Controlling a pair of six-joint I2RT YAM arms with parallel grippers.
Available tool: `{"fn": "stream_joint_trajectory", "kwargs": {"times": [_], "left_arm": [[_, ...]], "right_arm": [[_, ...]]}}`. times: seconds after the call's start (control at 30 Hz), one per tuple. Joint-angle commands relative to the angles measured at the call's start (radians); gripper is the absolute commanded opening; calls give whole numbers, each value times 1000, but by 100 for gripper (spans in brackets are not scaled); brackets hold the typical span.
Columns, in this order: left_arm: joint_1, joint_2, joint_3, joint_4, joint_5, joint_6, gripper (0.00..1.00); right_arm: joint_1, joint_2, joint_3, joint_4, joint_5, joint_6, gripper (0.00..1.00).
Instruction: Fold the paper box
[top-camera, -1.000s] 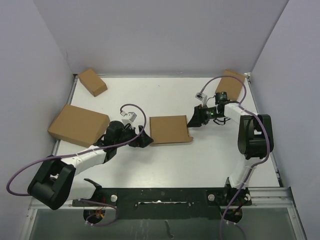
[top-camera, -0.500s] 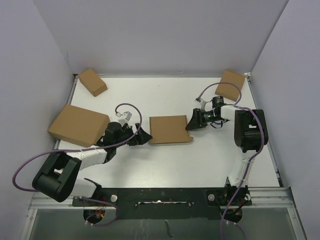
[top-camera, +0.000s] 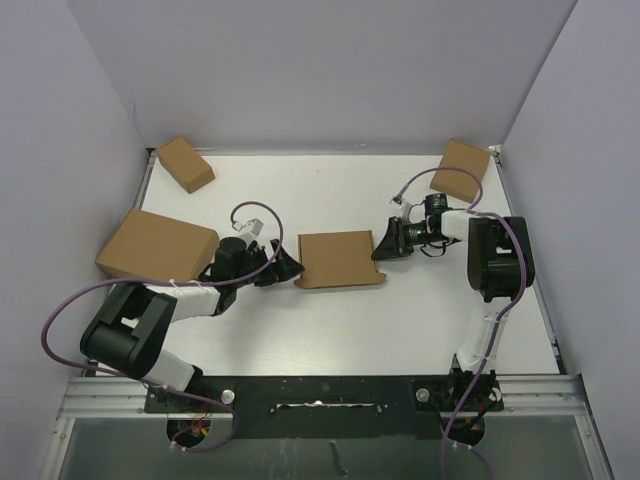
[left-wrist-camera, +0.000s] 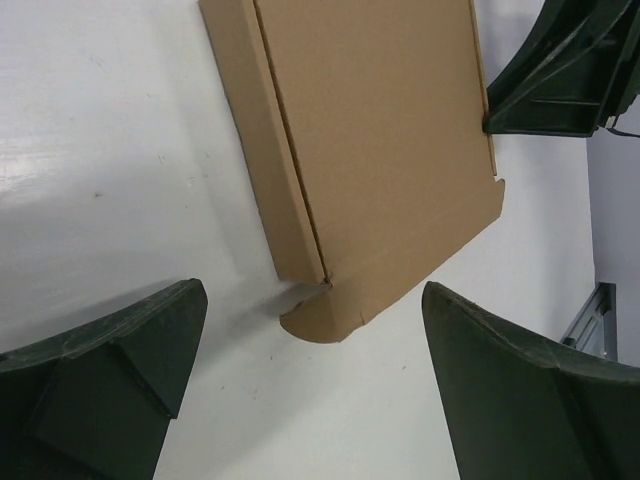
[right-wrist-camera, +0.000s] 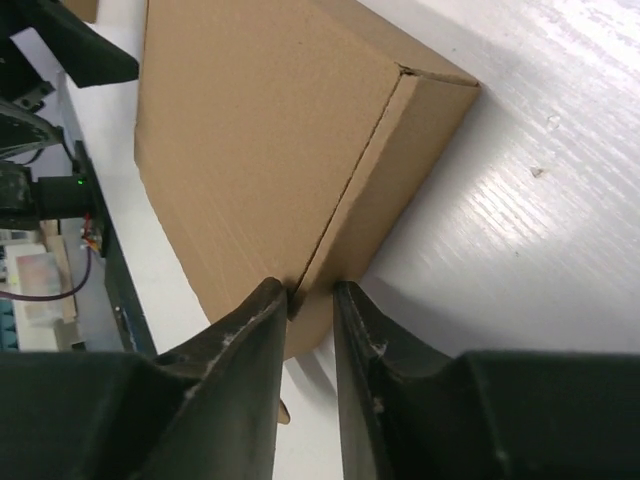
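At mid-counter (top-camera: 420, 320), the paper box (top-camera: 338, 259) lies flat between both arms. The left gripper (top-camera: 287, 270) sits just beside its left edge with jaws spread wide, and the right gripper (top-camera: 385, 243) is against its right wall, jaws narrowed to a slit. Whether they pinch cardboard we cannot tell. We judge the risk plain: a push from the right could skid the unbraced box, or crumple its protruding tuck tab (left-wrist-camera: 325, 322). Against a second ago, both arms have drawn their elbows in and the left gripper has moved a little — the box has scarcely shifted.
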Motion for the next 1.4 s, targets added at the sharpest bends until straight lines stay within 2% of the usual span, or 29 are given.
{"fn": "stream_joint_trajectory", "kwargs": {"times": [0.0, 0.27, 0.83, 1.0, 1.37], "left_arm": [[13, 32, 41, 81, 16, -45, 89], [14, 82, 37, 138, 27, -128, 89], [4, 222, -6, 421, 53, -355, 90], [-20, 277, 1, 469, 39, -406, 85], [-55, 338, -1, 544, -17, -512, 65]], "right_arm": [[-17, 41, 29, -7, -15, 2, 20], [-49, 87, 34, -16, -51, 22, 11], [-67, 110, 35, -21, -62, 36, 10], [-67, 115, 39, -29, -61, 29, 10], [-67, 118, 42, -33, -59, 25, 11]]}}
